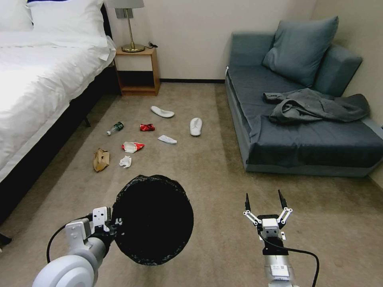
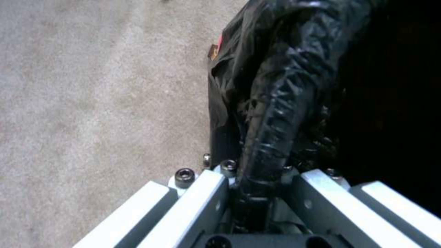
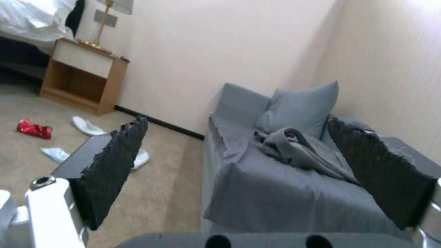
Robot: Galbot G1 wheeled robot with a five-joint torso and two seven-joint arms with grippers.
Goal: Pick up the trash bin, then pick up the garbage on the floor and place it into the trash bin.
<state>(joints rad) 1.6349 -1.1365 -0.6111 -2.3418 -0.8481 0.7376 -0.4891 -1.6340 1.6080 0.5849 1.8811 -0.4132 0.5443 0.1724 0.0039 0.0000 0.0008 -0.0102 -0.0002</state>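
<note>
the left tool [image 1: 113, 223] is clamped on the trash bin [image 1: 153, 219] rim, bin lifted; the right tool [image 1: 266, 207] gapes empty, and the garbage [image 1: 131, 146] is all on the floor.

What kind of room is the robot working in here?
Most likely a hotel-style bedroom: a bed with white linen on the left, a wooden nightstand carrying a brass lamp, and a grey sofa bed against the right wall. The floor is beige carpet.

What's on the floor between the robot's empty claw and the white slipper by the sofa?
Bare carpet in the head view, from the open right gripper to the slipper.
</note>
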